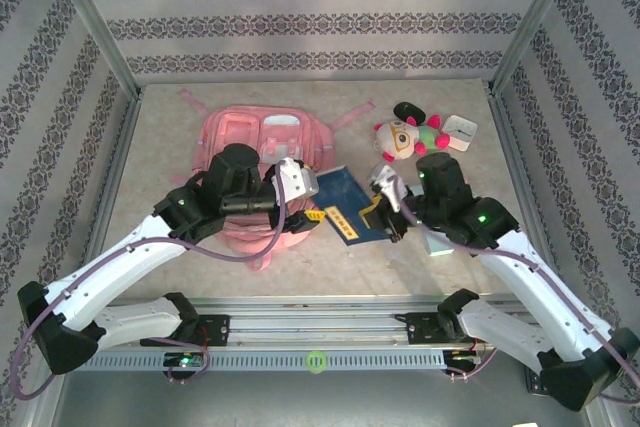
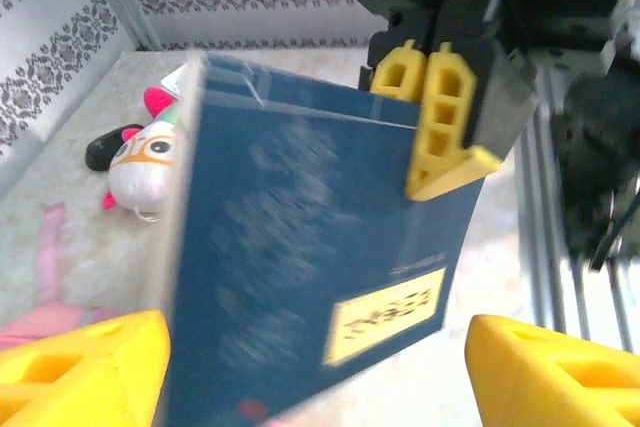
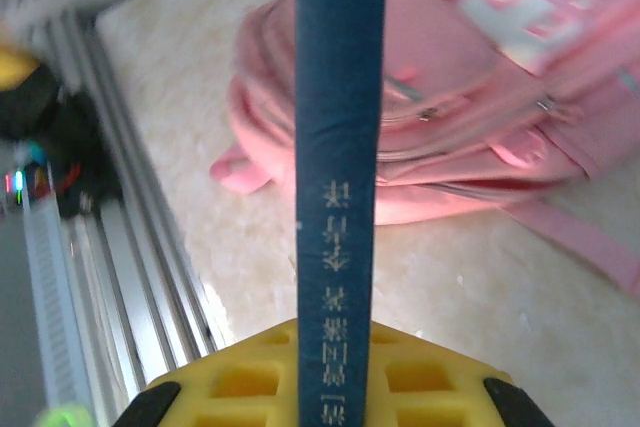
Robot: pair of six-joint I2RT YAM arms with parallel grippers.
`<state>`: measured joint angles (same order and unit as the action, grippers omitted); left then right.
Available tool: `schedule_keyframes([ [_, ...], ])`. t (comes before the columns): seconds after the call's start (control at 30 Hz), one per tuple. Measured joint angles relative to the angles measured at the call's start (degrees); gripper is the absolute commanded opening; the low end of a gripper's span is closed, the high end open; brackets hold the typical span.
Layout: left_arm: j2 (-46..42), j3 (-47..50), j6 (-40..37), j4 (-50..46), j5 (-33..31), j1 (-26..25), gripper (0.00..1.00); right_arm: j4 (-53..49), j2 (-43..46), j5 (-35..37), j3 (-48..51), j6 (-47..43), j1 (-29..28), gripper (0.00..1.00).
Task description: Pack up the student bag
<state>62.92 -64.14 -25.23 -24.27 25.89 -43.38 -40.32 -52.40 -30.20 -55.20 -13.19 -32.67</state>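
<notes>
A ribbed metal rail (image 1: 320, 317) runs along the near edge, and the pale, marbled counter (image 1: 330, 267) lies bare between it and the two arms.

The right gripper (image 3: 340, 367) is clamped on a thin blue book (image 3: 340, 127). The book is edge-on to the right wrist camera. Its spine lettering is too soft to read, and the frame cuts off its lower end.

The left gripper (image 2: 318, 377) stands wide apart, with the book's blurred cover between its blocky yellow fingers (image 2: 545, 377). There is a clear gap at that finger. I cannot tell whether the other finger touches the cover. A yellow label (image 2: 385, 322) on the cover is unreadable.

Just beyond, the student bag (image 1: 250, 132), of soft pink fabric, lies flat left of centre, its near part hidden under the left arm. To its right sit a round plush toy (image 1: 405, 137) and a small white box (image 1: 460, 130), close to the far right frame post.
</notes>
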Motion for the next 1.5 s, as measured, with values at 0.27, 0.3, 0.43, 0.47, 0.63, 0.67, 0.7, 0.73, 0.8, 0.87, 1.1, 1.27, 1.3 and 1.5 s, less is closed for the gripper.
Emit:
schedule_keyframes([
  [0.27, 0.52, -2.36, -13.49, -13.77, 0.59, 0.37, 0.77, -3.89, -4.92, 7.08, -1.75, -18.08, -9.94, 0.0],
  [0.3, 0.59, -2.36, -13.88, -14.34, 1.25, 0.37, 0.75, -4.07, -5.33, 7.21, -2.08, -18.93, -9.99, 0.0],
  [0.43, 1.7, -2.38, -15.19, -16.11, 4.35, 0.37, 0.66, -3.89, -6.86, 7.48, -3.85, -21.99, -9.99, 0.0],
  [0.47, 1.88, -2.38, -15.3, -16.28, 4.63, 0.37, 0.56, -3.63, -7.19, 7.48, -4.33, -22.62, -9.99, 0.0],
  [0.63, 3.5, -1.09, -14.16, -14.08, 7.34, 1.09, 0.0, -2.32, -9.33, 5.97, -6.05, -23.96, -9.99, 0.16],
  [0.67, 3.43, -0.35, -13.38, -12.79, 8.28, 2.03, 0.0, -2.38, -9.27, 5.79, -6.01, -23.78, -9.94, 0.29],
  [0.7, 3.15, 0.46, -12.26, -11.34, 9.75, 3.17, 0.0, -1.77, -8.92, 5.44, -5.68, -23.12, -9.49, 0.37],
  [0.73, 2.67, 1.68, -10.8, -9.55, 11.39, 4.52, 0.0, 0.15, -8.11, 4.59, -4.83, -22.4, -8.41, 0.44],
  [0.8, 1.33, 5.57, -5.88, -3.91, 15.74, 7.93, 0.0, 5.84, -4.2, 0.98, -1.11, -19.8, -4.15, 0.47],
  [0.87, -0.35, 11.02, 1.25, 5.55, 19.76, 10.97, 0.0, 13.35, 2.14, -4.28, 5.27, -15.13, 3.06, 0.49],
  [1.1, -1.2, 18.97, 18.78, 30.29, 27.8, 11.63, 0.0, 34.69, 12.41, -19.58, 19.12, 3.67, 15.78, 0.51],
  [1.27, -1.16, 18.97, 24.72, 39.93, 30.75, 11.91, 0.02, 45.2, 11.56, -28.17, 22.82, 13.44, 18.47, 0.26],
  [1.3, -1.16, 18.99, 25.51, 40.89, 30.91, 12.04, 0.09, 46.25, 11.52, -29.33, 23.12, 14.45, 18.62, 0.06],
  [1.5, -1.88, 17.11, 21.38, 34.18, 27.3, 13.03, 0.82, 42.23, 11.61, -29.73, 22.16, 13.09, 18.4, 0.0],
])
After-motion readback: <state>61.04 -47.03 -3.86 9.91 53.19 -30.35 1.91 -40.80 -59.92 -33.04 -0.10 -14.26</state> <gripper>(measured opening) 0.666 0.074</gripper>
